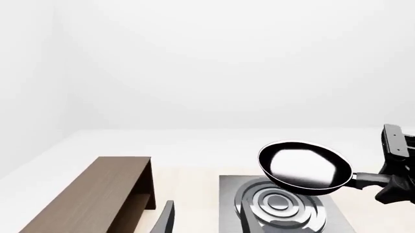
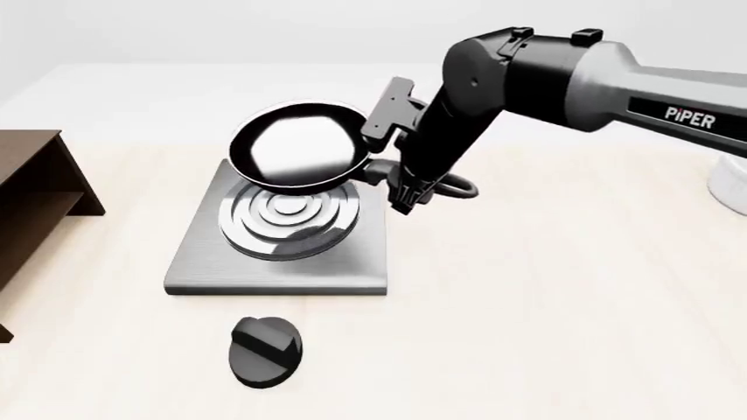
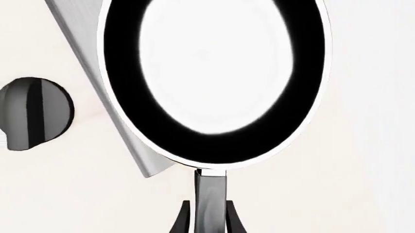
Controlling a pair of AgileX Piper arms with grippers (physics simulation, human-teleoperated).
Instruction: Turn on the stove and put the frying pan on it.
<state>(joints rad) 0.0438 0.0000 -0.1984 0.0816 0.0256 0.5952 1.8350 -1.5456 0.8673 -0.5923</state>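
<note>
The black frying pan [image 2: 297, 147] hangs tilted just above the stove [image 2: 280, 254], a grey slab with silver rings. My right gripper [image 2: 403, 188] is shut on the pan's handle [image 3: 211, 194], with the loop end [image 2: 453, 186] sticking out behind it. In the right wrist view my right gripper [image 3: 209, 221] holds the handle between both fingers, and the pan [image 3: 214, 77] fills the picture over the slab [image 3: 84, 43]. The black knob [image 2: 266, 350] lies in front of the stove, apart from it. My left gripper shows two fingers, holding nothing.
A brown wooden shelf [image 2: 35, 184] stands at the left edge of the table. A white object [image 2: 733, 184] is cut off at the right edge. The left wrist view shows the shelf [image 1: 97, 194], the pan [image 1: 304, 167] and the stove [image 1: 285, 208].
</note>
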